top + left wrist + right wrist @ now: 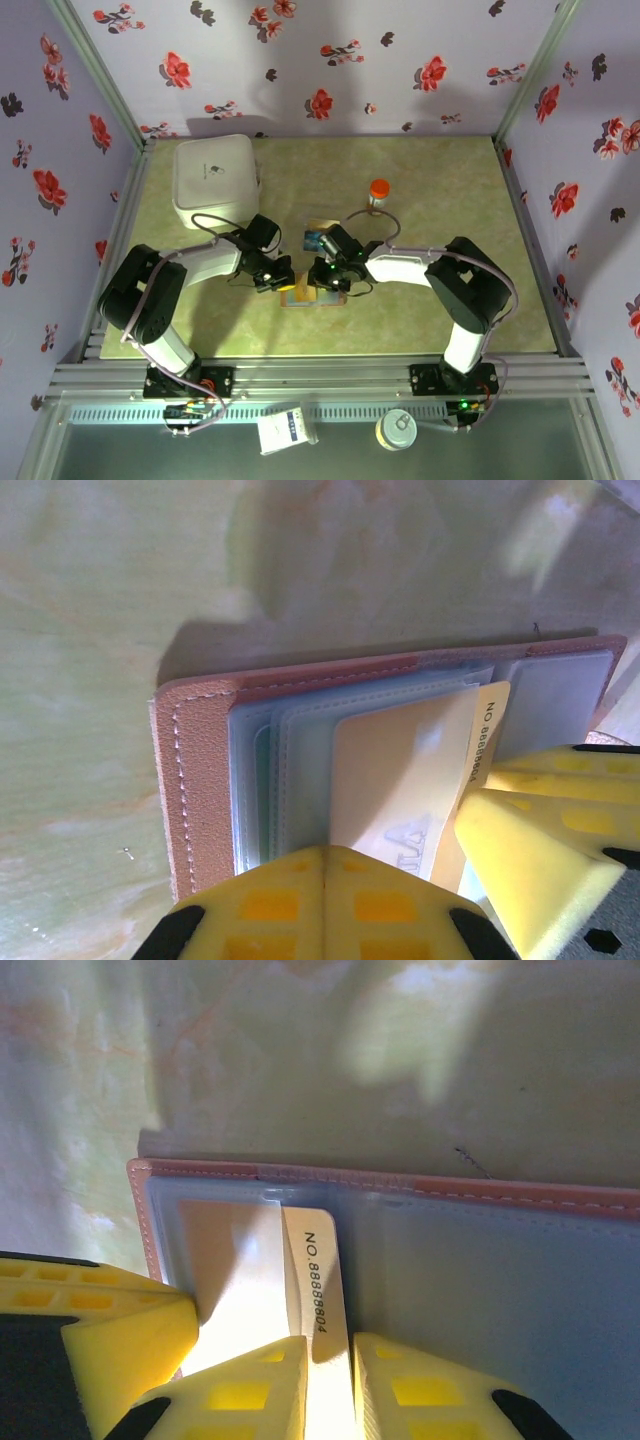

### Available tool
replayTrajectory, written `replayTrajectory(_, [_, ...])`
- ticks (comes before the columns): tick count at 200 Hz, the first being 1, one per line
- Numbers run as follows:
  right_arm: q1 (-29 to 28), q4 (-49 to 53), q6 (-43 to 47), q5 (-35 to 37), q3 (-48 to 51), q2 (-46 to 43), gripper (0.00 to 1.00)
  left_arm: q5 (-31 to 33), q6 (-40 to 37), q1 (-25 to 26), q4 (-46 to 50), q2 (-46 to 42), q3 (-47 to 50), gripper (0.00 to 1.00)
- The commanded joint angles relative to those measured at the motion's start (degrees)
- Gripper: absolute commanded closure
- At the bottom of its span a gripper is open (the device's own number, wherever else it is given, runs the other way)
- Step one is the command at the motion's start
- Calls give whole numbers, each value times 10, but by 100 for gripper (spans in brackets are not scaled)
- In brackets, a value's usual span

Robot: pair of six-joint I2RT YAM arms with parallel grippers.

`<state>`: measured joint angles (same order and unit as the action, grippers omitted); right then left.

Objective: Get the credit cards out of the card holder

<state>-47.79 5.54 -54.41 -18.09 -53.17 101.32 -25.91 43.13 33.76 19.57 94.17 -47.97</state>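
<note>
Right wrist: right claw (328, 1360) part open at card (315, 1260). Left wrist: left claw (323, 868) closed, over holder (190, 780).

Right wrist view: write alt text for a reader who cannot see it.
The right gripper is part open at a pale credit card printed NO.88888804, partly out of an open brown card holder with blue-grey pockets. The holder lies on a green table.
</note>
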Motion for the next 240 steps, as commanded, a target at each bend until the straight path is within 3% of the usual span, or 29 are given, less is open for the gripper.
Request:
replayTrajectory(1, [6, -51, -23, -25, 21, -5, 82, 12, 6, 3, 23, 14, -4, 100])
replayTrajectory(119, [17, -169, -69, -66, 76, -26, 84, 16, 6, 3, 31, 13, -6, 100])
replayTrajectory(240, [39, -100, -36, -34, 107, -88, 91, 19, 3, 3, 40, 14, -14, 100])
